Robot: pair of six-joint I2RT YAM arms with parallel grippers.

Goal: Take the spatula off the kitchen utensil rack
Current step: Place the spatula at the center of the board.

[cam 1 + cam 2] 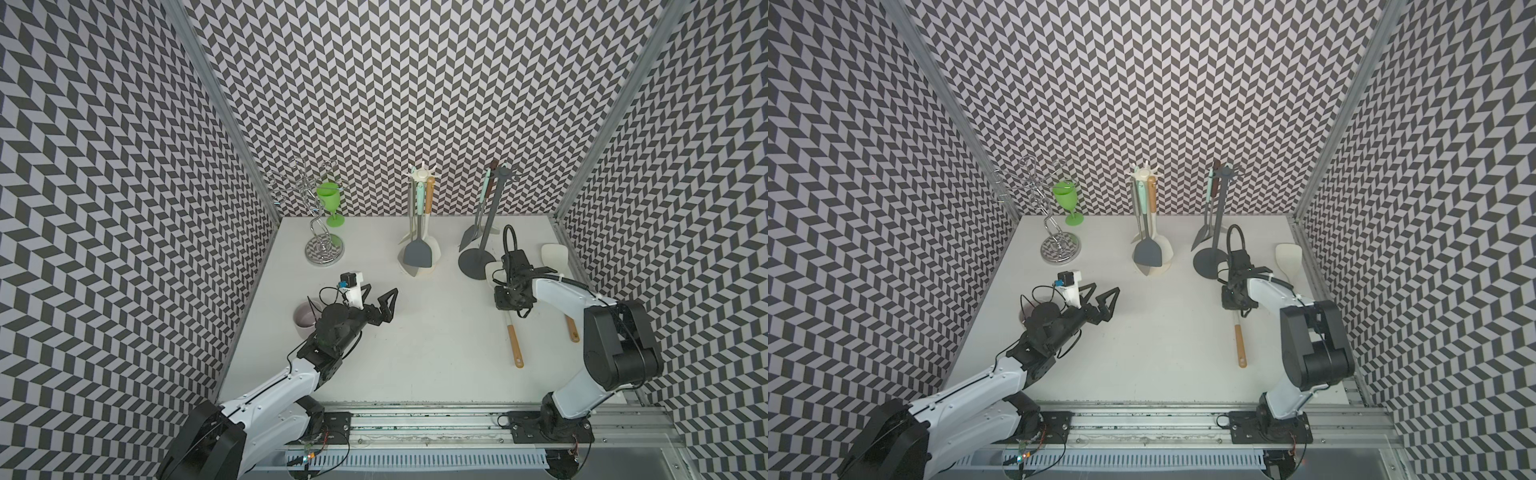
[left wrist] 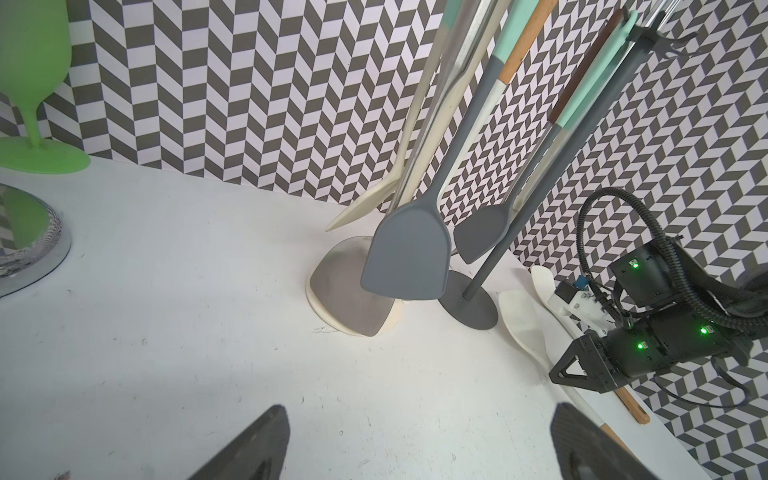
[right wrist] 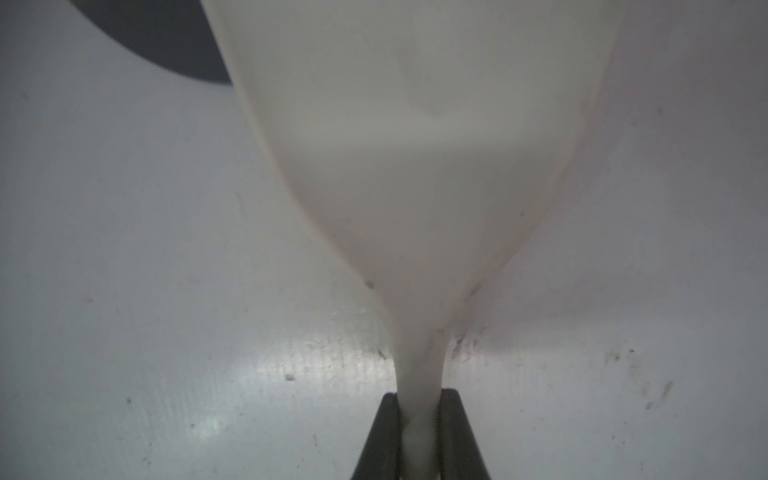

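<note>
The spatula [image 1: 514,345], with a white blade, a thin white neck and a tan wooden handle, is off the kitchen utensil rack [image 1: 489,224] and down at the table. Its blade [image 3: 415,166] lies just beside the rack's round base, its handle points away from that base, and its neck is pinched in the right gripper [image 3: 419,401]. The rack is dark grey, a slim upright pole with hooks on top.

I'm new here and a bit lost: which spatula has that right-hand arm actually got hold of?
Find the dark grey rack near the back wall. Just in front of its round base is a white-headed spatula with a wooden handle, its neck pinched in the right arm's fingers. Its twin, farther right, lies free.
</note>
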